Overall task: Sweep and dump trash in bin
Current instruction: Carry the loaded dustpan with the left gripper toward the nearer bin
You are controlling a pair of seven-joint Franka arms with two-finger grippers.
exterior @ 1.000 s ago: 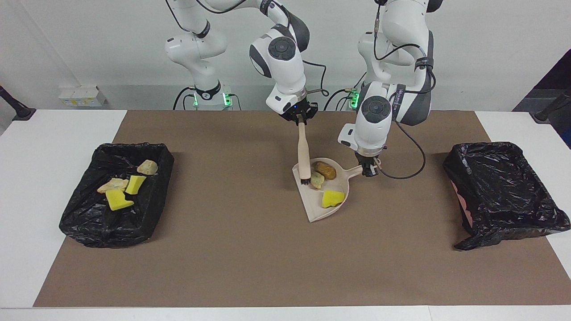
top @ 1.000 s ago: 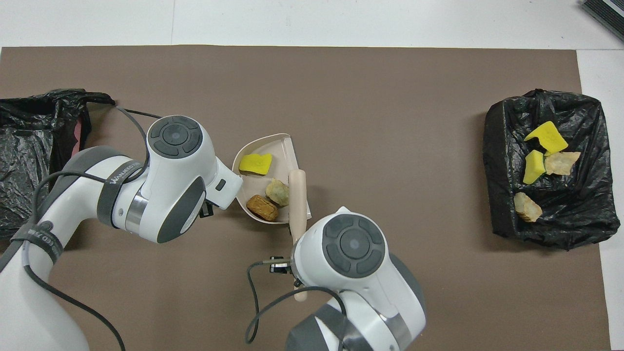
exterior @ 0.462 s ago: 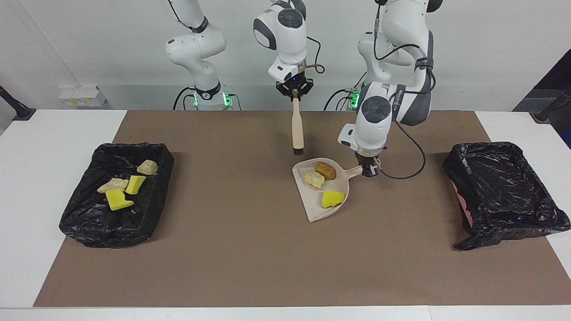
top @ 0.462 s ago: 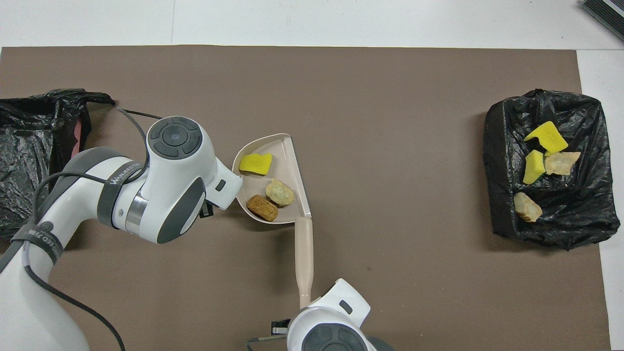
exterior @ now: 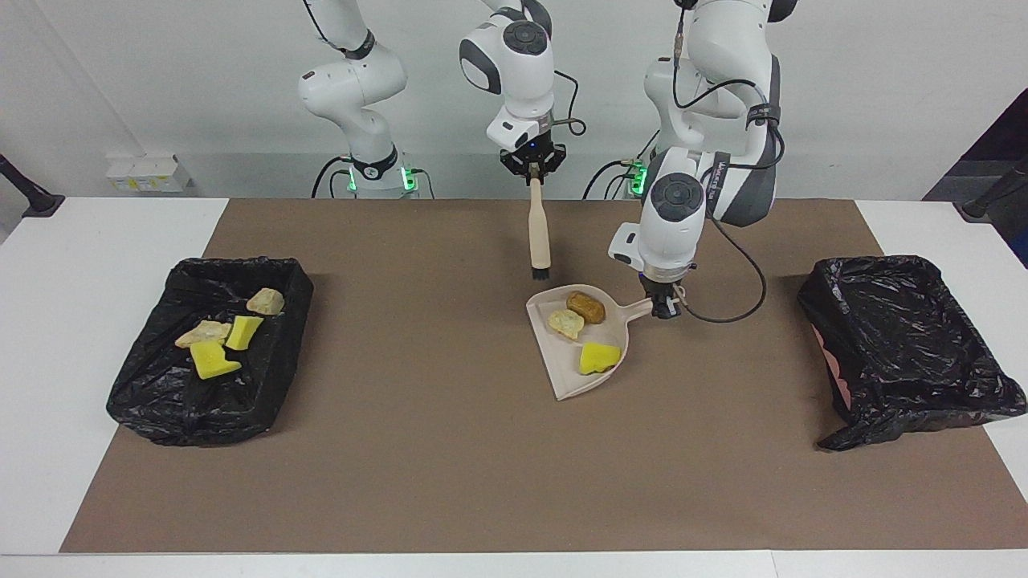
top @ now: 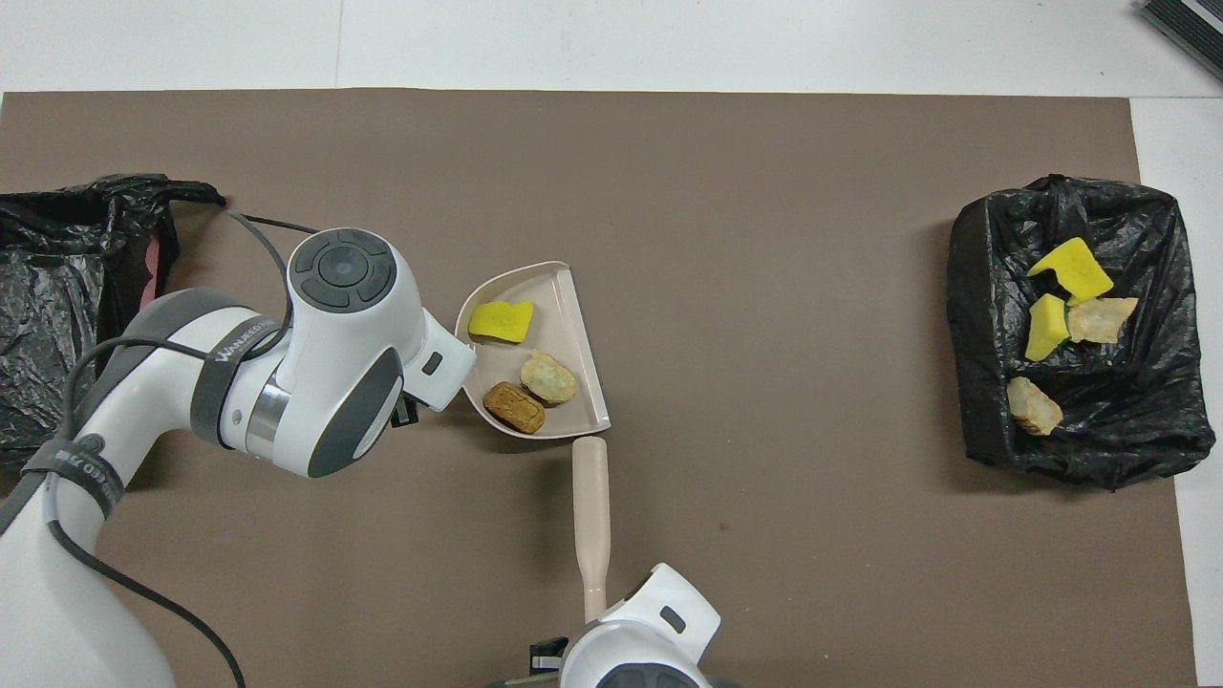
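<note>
A beige dustpan (exterior: 562, 373) lies on the brown mat at mid table; it also shows in the overhead view (top: 566, 311). It holds three scraps of trash: a brown lump (exterior: 586, 307), a tan lump (exterior: 566, 323) and a yellow sponge chunk (exterior: 599, 358). My left gripper (exterior: 663, 308) is shut on the dustpan's handle, low at the mat. My right gripper (exterior: 532, 167) is shut on the top of the beige brush (exterior: 538, 233). The brush is held slanting, bristle end toward the pan, just above the dustpan's edge nearest the robots. In the overhead view the brush (top: 592, 516) lies clear of the pan.
A black-lined bin (exterior: 161, 401) at the right arm's end holds several yellow and tan scraps (exterior: 213, 360); it also shows in the overhead view (top: 994, 401). A second black-lined bin (exterior: 907, 345) stands at the left arm's end with nothing showing inside.
My right gripper has drawn the brush out of the dustpan, toward the robots. The tan lump has settled flat. The left arm and the dustpan have not moved.
</note>
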